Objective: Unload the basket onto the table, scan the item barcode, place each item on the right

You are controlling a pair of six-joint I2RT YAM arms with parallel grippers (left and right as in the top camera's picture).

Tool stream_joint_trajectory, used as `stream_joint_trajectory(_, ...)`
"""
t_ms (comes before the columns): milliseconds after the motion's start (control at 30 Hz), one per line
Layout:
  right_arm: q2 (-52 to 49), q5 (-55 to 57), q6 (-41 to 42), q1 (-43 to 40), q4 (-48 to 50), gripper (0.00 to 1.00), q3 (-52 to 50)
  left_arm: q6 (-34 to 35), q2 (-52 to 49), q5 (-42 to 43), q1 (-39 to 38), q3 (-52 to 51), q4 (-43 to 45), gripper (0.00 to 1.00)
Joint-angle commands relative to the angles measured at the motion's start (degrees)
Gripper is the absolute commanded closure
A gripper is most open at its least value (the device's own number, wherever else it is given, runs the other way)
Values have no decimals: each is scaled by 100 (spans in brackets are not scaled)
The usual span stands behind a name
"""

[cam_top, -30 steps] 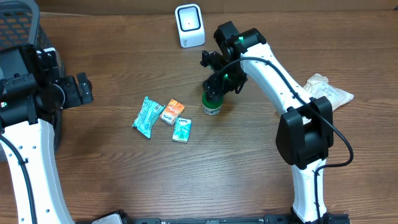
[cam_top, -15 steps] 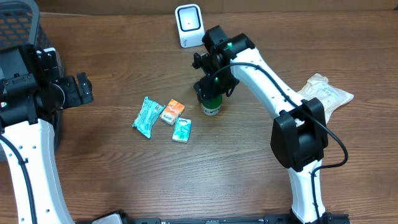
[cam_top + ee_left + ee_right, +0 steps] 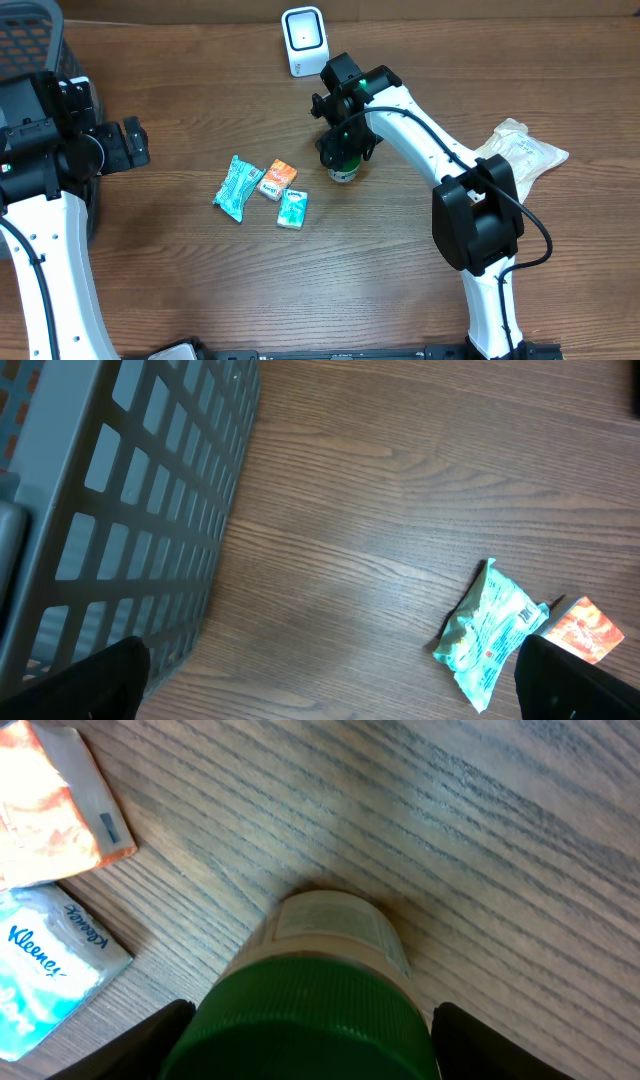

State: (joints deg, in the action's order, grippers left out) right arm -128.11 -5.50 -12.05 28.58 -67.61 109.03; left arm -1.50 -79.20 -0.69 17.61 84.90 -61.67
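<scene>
White arms point(image 3: 55, 260) — black joints point(image 3: 478, 215), cables point(image 3: 531, 216)

Right claw point(image 3: 343, 153) narrower around bottle point(image 3: 343, 173)

Green-capped bottle point(image 3: 343, 174) mostly hidden overhead under the right jaws, cap point(image 3: 310, 1020) cut by the wrist view's lower edge, jaw contact unclear, Kleenex pack point(image 3: 45, 970) and orange packet point(image 3: 50, 810) cropped at left, basket point(image 3: 130, 510) only partly in frame

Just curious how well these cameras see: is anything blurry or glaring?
Overhead: evenly lit, sharp. Right wrist: green bottle cap looms close and soft; Kleenex pack readable. Left wrist: crisp on the teal packet; its fingertips are dark corner blurs.
</scene>
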Motion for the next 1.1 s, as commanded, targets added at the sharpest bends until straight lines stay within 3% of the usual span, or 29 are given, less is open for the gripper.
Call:
stream_joint_trajectory(0,-35,98,24,26,85,25,-197,-66,-20,50,-33,33,17,0)
stream_joint_trajectory(600,-26,83,31,17,-94,31,-136,-66,-20,50,-33,33,17,0)
stream_joint_trajectory(667,-26,46,31,17,-153,30,-59,-66,-20,50,-33,33,17,0)
stream_joint_trajectory(867,-26,105,4,-11,-306,13,61,-66,-20,50,-33,33,17,0)
stream_joint_trajectory(1067,-15,46,170,-31,-315,13,83,-66,-20,50,-33,33,17,0)
